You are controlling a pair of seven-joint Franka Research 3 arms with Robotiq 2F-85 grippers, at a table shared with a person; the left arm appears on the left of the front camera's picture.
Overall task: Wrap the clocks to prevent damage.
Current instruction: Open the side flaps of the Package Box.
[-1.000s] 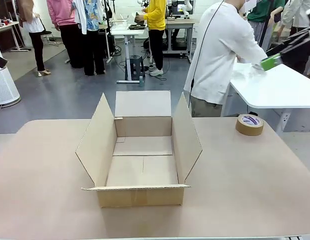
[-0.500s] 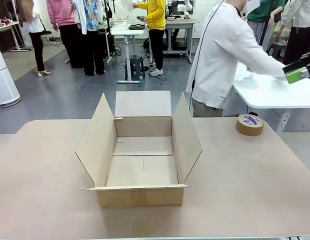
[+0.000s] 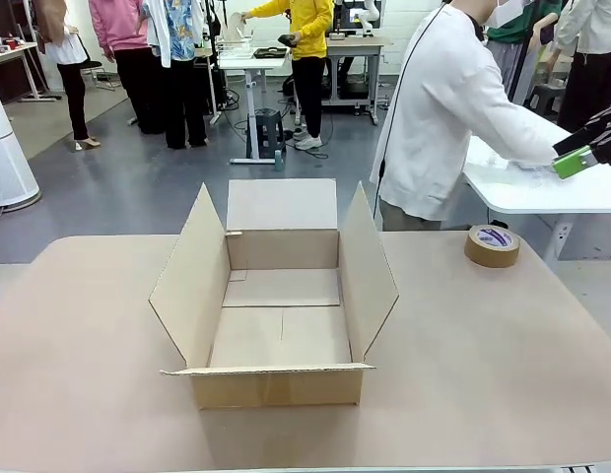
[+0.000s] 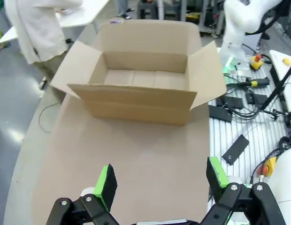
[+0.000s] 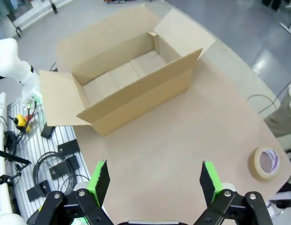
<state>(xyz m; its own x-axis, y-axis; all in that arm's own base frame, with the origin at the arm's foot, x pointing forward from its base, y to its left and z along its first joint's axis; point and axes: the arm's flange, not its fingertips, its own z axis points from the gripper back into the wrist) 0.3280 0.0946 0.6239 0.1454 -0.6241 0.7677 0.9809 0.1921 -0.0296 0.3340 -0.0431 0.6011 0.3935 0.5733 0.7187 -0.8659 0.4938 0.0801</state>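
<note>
The clocks are out of view. An open cardboard box (image 3: 281, 305) stands mid-table with its flaps up and nothing inside; it also appears as the box (image 4: 141, 86) and the box (image 5: 124, 86). My left gripper (image 4: 160, 178) hangs open above the table, well short of the box. My right gripper (image 5: 153, 177) is open too, high over the table's right part. One of its green pads (image 3: 572, 163) pokes in at the right edge of the front view. The person in white (image 3: 443, 108) is turned away, reaching over a white side table (image 3: 542, 187).
A roll of brown tape (image 3: 492, 245) lies at the far right of the table, also seen as the tape (image 5: 264, 162). Bare tabletop (image 3: 483, 365) surrounds the box. Cables and the other arm's base (image 5: 9, 58) lie beyond the near edge.
In the front view my right gripper's green pad has shifted right and down toward the picture's edge. The person leans further over the side table. Box and tape have not moved.
</note>
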